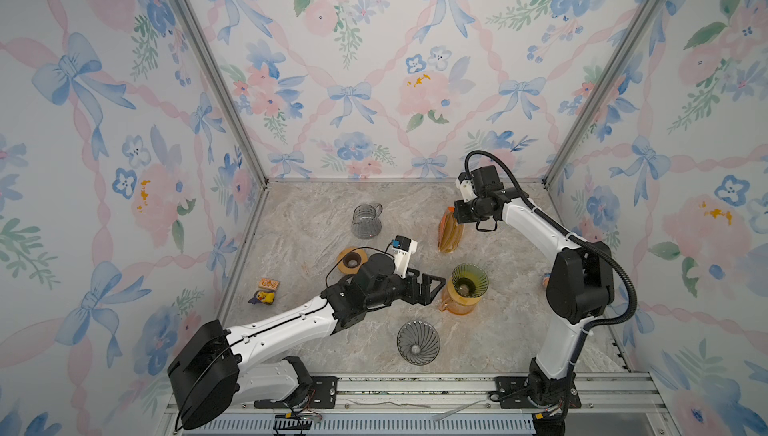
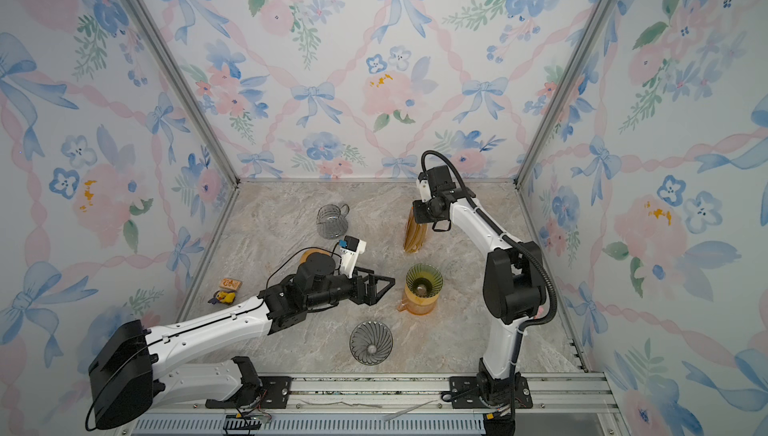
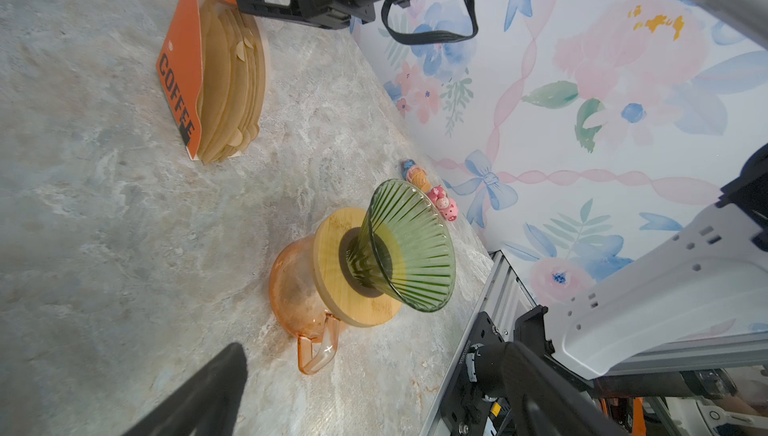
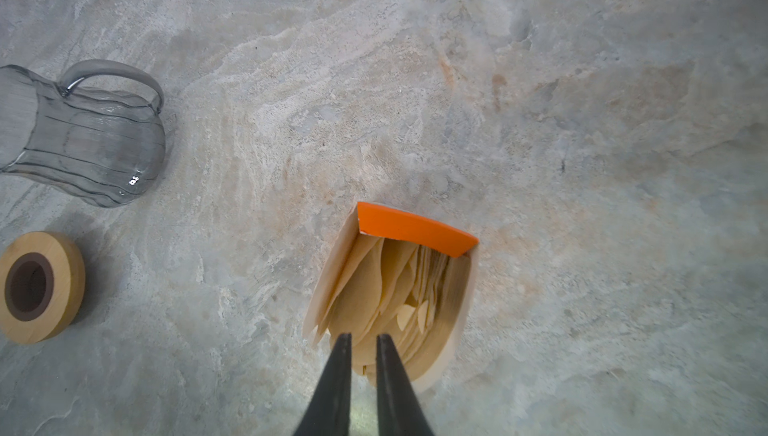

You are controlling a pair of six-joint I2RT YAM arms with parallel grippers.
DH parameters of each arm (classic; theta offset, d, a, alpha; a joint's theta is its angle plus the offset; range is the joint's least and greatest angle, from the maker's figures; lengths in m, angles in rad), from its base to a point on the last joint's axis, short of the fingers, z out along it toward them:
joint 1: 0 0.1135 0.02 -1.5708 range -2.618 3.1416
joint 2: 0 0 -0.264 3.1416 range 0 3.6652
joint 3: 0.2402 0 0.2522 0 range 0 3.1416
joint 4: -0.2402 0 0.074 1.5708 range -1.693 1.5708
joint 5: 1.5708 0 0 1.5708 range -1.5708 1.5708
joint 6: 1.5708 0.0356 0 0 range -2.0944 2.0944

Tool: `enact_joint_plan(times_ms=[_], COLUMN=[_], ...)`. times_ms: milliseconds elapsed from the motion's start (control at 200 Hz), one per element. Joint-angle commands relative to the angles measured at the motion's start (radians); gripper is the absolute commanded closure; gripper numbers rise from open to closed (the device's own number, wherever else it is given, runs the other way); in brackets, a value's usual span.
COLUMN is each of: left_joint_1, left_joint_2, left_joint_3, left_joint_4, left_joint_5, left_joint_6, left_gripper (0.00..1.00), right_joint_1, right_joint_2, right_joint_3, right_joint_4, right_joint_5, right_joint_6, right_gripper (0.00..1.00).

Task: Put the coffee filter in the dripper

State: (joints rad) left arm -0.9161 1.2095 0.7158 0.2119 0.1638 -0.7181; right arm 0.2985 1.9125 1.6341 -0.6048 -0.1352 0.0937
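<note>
The coffee filters (image 4: 374, 301) stand packed upright in an open orange box (image 4: 415, 228), just below the middle of the right wrist view and right of centre in both top views. The right gripper (image 4: 363, 340) is over the box's mouth. Its jaws are drawn nearly together with a thin gap, and their tips are at the top edges of the papers. Whether a sheet is pinched between them is hard to tell. The green dripper (image 1: 469, 278) is empty. It sits on a wooden collar (image 3: 328, 246) atop an orange jug (image 1: 456, 307), lower in the frame than the box and apart from it. The left gripper (image 1: 434, 290) hangs just left of the jug, jaws spread wide, holding nothing. A grey dripper (image 1: 417, 342) sits near the bottom edge of the table (image 1: 498, 338).
</note>
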Motion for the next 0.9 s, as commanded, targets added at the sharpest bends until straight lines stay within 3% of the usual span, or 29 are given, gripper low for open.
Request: enact_joint_plan(times_ms=[0, 895], left_joint_1=[-0.002, 0.000], left_joint_2=[-0.017, -0.027], left_joint_3=[-0.009, -0.003], left_joint_4=[0.001, -0.018], left_joint_5=[-0.011, -0.021], left_joint_6=[0.002, 0.009], left_gripper=[0.02, 0.02], right_joint_1=[0.009, 0.024], right_joint_2=[0.036, 0.160], right_joint_3=[0.048, 0.152], right_joint_4=[-0.052, -0.099], right_joint_5=[-0.014, 0.011], right_joint_6=[-0.020, -0.035], right_gripper=[0.85, 0.85])
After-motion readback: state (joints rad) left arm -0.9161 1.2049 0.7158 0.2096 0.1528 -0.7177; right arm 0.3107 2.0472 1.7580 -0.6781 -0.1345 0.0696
